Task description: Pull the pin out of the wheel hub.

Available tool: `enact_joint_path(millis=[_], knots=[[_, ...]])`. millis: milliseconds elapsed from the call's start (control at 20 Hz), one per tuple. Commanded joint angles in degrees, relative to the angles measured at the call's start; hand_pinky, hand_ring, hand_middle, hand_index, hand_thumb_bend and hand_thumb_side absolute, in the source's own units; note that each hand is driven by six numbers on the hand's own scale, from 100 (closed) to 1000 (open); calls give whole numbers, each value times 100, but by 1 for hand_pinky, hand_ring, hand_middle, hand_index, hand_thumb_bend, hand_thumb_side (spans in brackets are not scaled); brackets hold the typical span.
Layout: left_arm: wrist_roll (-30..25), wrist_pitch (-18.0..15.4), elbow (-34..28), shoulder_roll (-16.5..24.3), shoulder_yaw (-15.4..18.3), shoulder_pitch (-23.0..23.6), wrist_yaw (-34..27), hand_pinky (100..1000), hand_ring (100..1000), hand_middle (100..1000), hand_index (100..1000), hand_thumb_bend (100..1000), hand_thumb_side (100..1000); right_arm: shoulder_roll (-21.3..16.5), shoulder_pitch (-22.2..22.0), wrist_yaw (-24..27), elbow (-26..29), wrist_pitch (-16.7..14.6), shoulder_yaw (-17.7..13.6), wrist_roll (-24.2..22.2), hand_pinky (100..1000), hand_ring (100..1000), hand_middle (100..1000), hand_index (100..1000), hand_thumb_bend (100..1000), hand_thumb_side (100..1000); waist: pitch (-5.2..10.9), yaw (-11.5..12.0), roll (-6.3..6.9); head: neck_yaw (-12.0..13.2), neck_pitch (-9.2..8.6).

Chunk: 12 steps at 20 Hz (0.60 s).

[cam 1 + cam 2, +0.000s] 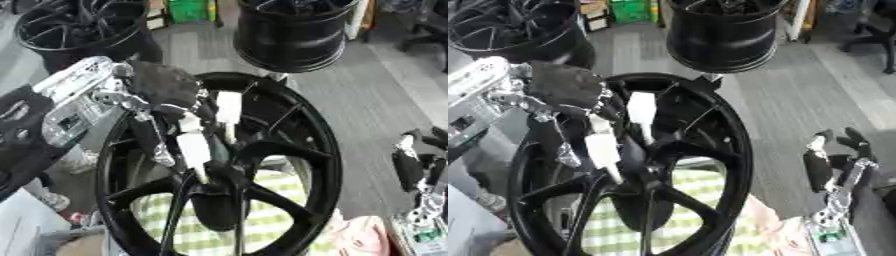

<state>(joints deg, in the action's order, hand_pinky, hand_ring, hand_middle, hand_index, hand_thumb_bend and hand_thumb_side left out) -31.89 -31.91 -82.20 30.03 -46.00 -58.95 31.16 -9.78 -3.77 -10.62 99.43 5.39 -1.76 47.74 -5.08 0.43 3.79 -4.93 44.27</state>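
So the wheel hub (219, 170) is sitting right in the near middle of the scene, black spokes over a green-checked cloth (210, 220). The left hand (162, 92) is reaching down into the hub from the far left, and its fingers (194, 150) run down toward the centre where the spokes meet. I can't honestly tell whether they're curled round the pin or just lying alongside it. The pin itself I can't pick out for sure either; it may be one of the pale, whitish pieces by the fingers.

What could go wrong: if the fingers only have an edge of the pin, it'll probably slip when the hand lifts. If the pull goes off at an angle, the pin could bind in its hole and drag or tip the whole hub. The spokes are also tight around the hand, so snagging on the way out looks possible.

The right eye view shows the right hand (833, 160) better: it idles at the near right, fingers relaxed and pointing up, holding nothing. In the left eye view it's partly cut off at the edge.
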Motion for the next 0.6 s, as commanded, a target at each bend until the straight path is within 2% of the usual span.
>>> enact_joint_path(millis=[50,350,450,600], knots=[[-2007,-2005,-5,47,105,-78,-64,543,237,455,576,461,358,-18,48,18,72,-21,-22,-12,507,407,642,793,127,385,48,-1,-28,16,-15],[-2007,-2005,11,36,123,-71,-237,523,201,385,507,409,336,-16,48,23,65,-27,-24,-14,507,406,641,793,129,384,50,0,-30,13,-15],[-2007,-2005,4,45,168,-72,-328,515,185,340,465,379,325,-14,47,26,62,-29,-27,-11,507,406,641,793,129,384,52,5,-32,14,-15],[-2007,-2005,-32,86,282,-86,-503,513,181,322,448,364,319,-15,48,27,59,-32,-28,-12,507,406,641,793,129,384,56,15,-33,11,-15]])
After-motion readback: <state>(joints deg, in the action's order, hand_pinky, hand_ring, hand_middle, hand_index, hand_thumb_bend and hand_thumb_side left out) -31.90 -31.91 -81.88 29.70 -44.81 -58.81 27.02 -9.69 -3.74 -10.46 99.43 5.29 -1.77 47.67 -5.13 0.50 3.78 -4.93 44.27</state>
